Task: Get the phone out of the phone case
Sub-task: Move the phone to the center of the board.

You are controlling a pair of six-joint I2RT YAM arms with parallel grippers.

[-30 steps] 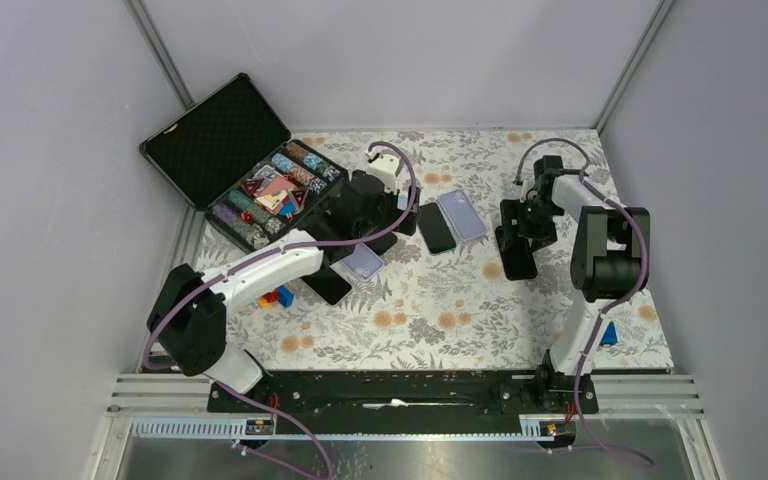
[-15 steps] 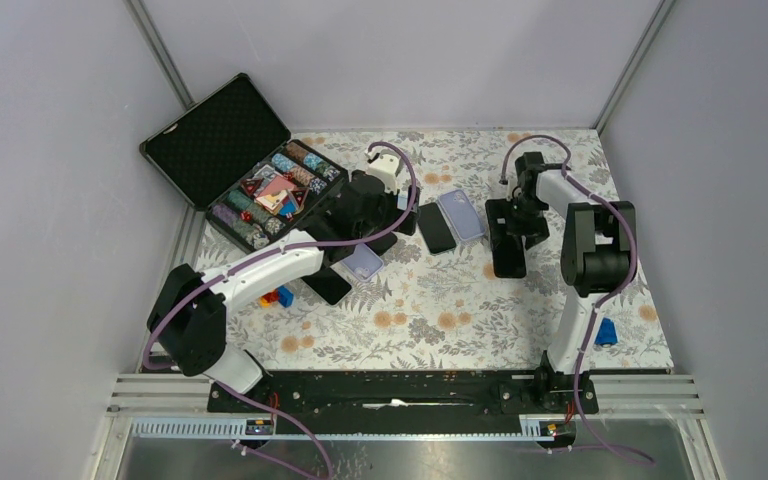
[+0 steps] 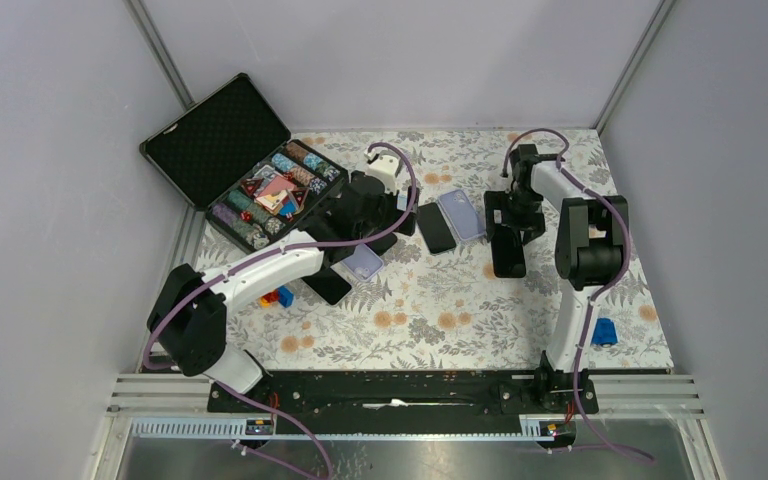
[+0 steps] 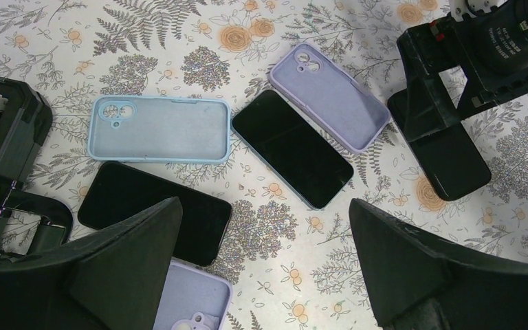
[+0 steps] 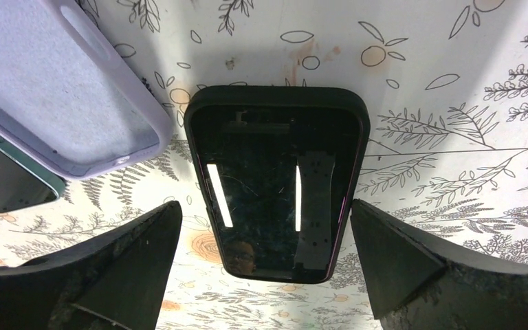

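Black and foam-lined, the open carrying case (image 3: 222, 135) stands at the far left of the flowered table (image 3: 440, 320), its tray packed with poker chips (image 3: 270, 195). A few small coloured blocks (image 3: 280, 296) lie in front of it, by my left arm.

Next come a bare black phone (image 4: 155, 212), screen up, and just beyond it a pale blue shell (image 4: 158, 128), empty and lying on its back. A corner of a lavender shell (image 4: 192, 306) shows at the bottom edge of my left wrist view, partly hidden by one finger.

My left claw (image 4: 265, 206) hangs above this group, spread wide and gripping nothing.

Right of that lies a dark phone (image 4: 292, 148), out of any cover. A lavender cover (image 4: 330, 96) rests along its far edge, hollow side up, the two touching or nearly so.

Further right is the task's thing: the cased phone (image 5: 275, 227) lies flat on the table, glass up. Its black phone case (image 5: 278, 96) wraps it all round.

My right claw (image 5: 265, 206) is directly over it, fingers spread wide to either side. Tabletop shows between each finger and the case, so I am pinching nothing.

Near the table's right edge, by my right arm, sits a small blue object (image 3: 605, 332), too small to identify.
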